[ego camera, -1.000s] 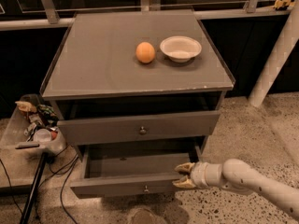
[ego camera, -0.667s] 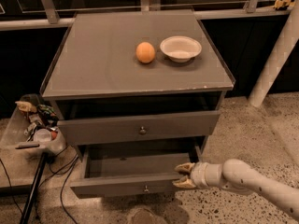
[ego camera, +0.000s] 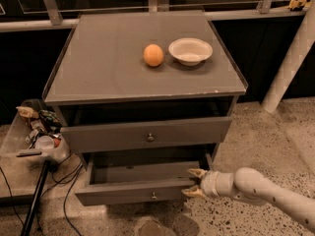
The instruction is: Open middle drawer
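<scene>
The middle drawer [ego camera: 133, 191] is pulled out from the grey cabinet, and its shallow grey inside shows. A small round knob [ego camera: 154, 196] sits at the centre of its front. My gripper [ego camera: 190, 182] is at the right end of that front, coming in from the lower right on a white arm. It is open: one tan fingertip [ego camera: 193, 171] is above the front's top edge and the other is lower, beside the end. Nothing is held.
Above the drawer is another grey drawer front [ego camera: 147, 134] with a knob. An orange [ego camera: 153, 55] and a white bowl [ego camera: 190, 50] stand on the cabinet top [ego camera: 98, 58]. A clear bin of clutter [ego camera: 37, 132], cables and a black pole are at the left. A white post [ego camera: 290, 63] is at the right.
</scene>
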`<state>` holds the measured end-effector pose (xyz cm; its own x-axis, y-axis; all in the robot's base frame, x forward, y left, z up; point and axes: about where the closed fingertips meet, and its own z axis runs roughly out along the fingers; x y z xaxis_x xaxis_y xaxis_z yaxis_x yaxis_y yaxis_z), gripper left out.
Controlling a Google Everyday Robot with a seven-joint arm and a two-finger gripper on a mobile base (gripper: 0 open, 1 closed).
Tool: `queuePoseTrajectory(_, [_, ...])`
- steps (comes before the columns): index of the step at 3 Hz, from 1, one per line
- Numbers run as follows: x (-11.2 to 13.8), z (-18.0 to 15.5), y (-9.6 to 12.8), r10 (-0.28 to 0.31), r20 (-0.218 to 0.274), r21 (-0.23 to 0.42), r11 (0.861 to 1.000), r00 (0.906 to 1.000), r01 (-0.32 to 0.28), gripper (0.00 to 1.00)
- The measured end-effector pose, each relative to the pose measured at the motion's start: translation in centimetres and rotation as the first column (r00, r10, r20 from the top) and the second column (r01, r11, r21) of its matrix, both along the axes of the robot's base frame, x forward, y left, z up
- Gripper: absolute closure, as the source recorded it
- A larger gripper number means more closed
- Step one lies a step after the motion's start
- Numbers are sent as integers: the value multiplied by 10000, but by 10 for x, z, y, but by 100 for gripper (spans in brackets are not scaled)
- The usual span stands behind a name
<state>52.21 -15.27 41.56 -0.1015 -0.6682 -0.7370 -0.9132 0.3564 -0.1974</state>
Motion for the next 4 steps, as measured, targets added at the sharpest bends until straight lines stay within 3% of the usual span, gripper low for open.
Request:
queuePoseTrajectory(2, [-9,-3,-3,26,-30,21,10000,10000,-26,85])
queuePoseTrajectory(3, [-27,-5,-10,58,7,-65,10000,10000,-58,100])
queuePoseTrajectory(4, [-27,-3,-10,58,7,-65,10000,10000,-58,100])
